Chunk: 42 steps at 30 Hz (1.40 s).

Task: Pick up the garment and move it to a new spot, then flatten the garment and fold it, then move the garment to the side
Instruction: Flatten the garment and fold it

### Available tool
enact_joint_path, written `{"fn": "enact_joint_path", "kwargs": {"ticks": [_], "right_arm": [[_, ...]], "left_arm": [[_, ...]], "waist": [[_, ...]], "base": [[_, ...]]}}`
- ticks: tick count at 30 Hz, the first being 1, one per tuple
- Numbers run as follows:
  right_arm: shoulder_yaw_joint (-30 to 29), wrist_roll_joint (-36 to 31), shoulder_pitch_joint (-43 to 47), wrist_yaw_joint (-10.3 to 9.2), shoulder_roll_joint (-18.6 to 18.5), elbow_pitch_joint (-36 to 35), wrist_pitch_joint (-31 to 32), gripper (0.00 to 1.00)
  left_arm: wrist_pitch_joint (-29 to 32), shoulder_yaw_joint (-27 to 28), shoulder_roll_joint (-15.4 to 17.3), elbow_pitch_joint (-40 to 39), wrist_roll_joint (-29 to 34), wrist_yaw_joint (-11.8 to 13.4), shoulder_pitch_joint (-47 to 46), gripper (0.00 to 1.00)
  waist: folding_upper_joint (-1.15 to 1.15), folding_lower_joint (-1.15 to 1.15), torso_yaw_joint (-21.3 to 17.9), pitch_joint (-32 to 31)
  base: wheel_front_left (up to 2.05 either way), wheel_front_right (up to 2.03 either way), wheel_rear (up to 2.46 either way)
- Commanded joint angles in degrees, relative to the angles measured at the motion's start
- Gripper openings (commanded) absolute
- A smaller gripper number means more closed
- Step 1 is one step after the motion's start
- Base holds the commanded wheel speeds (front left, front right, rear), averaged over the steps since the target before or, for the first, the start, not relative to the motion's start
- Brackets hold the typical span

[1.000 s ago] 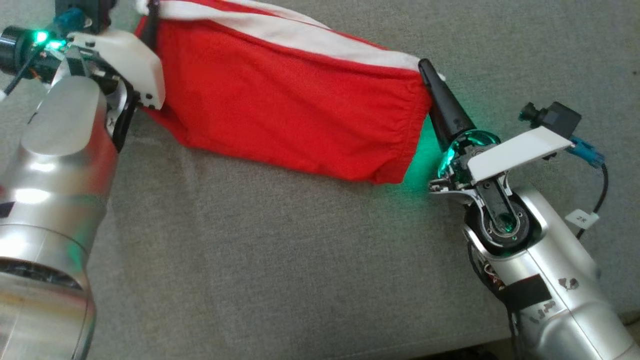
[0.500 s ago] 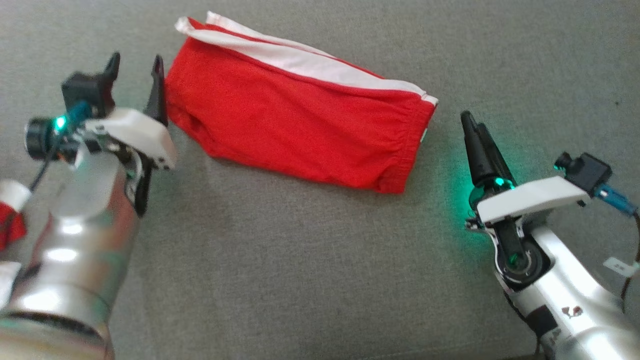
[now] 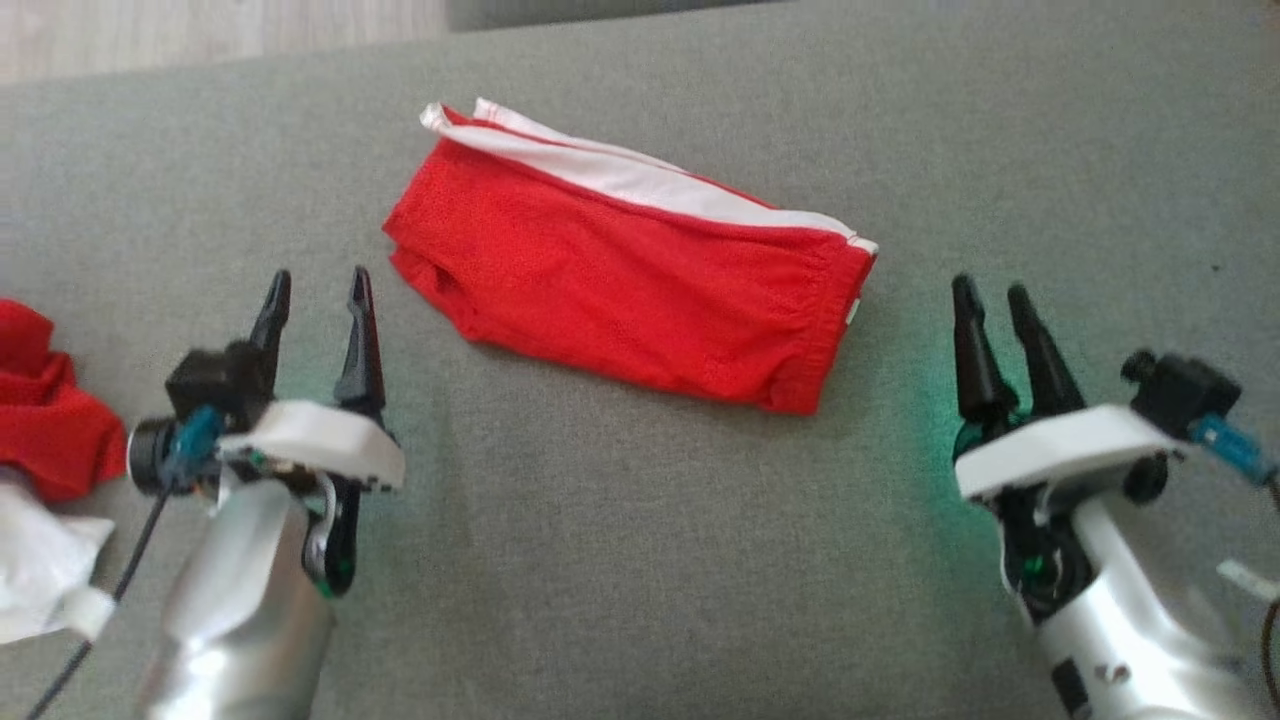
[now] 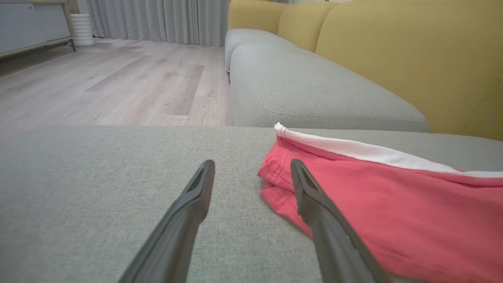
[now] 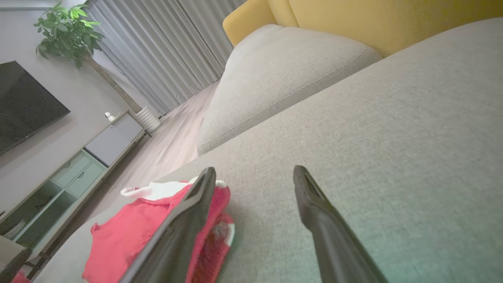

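- Surface: broad grey fabric sofa seat [image 3: 640,580]; in the left wrist view a yellow backrest [image 4: 393,59] stands behind it and pale wood floor [image 4: 118,78] lies beyond
- Garment [image 3: 620,280]: red shorts with a white side stripe, lying on the seat toward 12 o'clock of the head view, long axis running 10 to 4 o'clock; it looks doubled over on itself and nothing holds it
- Left gripper [image 3: 319,282]: at 8 o'clock of the garment, near its hem end but apart from it; fingers spread and empty, pointing to 12 o'clock, low over the seat
- Right gripper [image 3: 990,290]: at 4 o'clock of the garment, just off its other end, not touching; fingers parted, nothing between them, pointing near 12 o'clock
- Other items: red cloth [image 3: 40,410] and white cloth [image 3: 35,560] at the 9 o'clock edge, well apart from the garment
- Step, as judged: garment laid at its spot and released; folding done, both arms drawing back
- Next move, as judged: both open grippers keep drawing back toward the robot, leaving the folded garment where it lies
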Motion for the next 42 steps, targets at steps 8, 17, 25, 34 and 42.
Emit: {"fn": "enact_joint_path", "kwargs": {"ticks": [8, 17, 25, 34, 42], "right_arm": [[-1.77, -3.74, 3.42, 0.39, 2.40, -0.11, -0.62, 1.00], [-4.10, -10.36, 6.10, 0.39, 3.14, 1.38, -0.62, 1.00], [-6.46, -19.87, 9.56, 0.39, 4.86, 0.20, -0.62, 1.00], [-9.70, -27.88, 11.80, 0.39, 6.34, -2.03, -0.62, 1.00], [-10.78, -31.15, 9.63, 0.39, 6.87, -3.95, -0.62, 1.00]], "left_arm": [[-0.54, 7.46, -2.22, -7.58, 3.63, -0.35, 9.68, 1.00], [-0.54, 13.08, -5.40, -11.96, 7.07, -2.01, 19.16, 1.00], [-0.54, 15.10, -6.51, -14.29, 9.40, -2.64, 25.11, 1.00], [-0.54, 13.78, -6.64, -15.23, 8.25, -1.81, 26.51, 1.00], [-0.54, 11.05, -6.64, -13.17, 7.21, -3.14, 18.35, 1.00]], "waist": [[0.00, 0.01, 1.09, -4.81], [0.00, 0.01, 2.41, -8.26], [0.00, 0.01, 2.92, -10.35], [0.00, 0.01, 3.14, -9.09], [0.00, 0.01, 2.50, -3.59]], "base": [[0.00, 0.00, 0.00], [0.00, 0.00, 0.00], [0.00, 0.00, 0.00], [0.00, 0.00, 0.00], [0.00, 0.00, 0.00]]}}
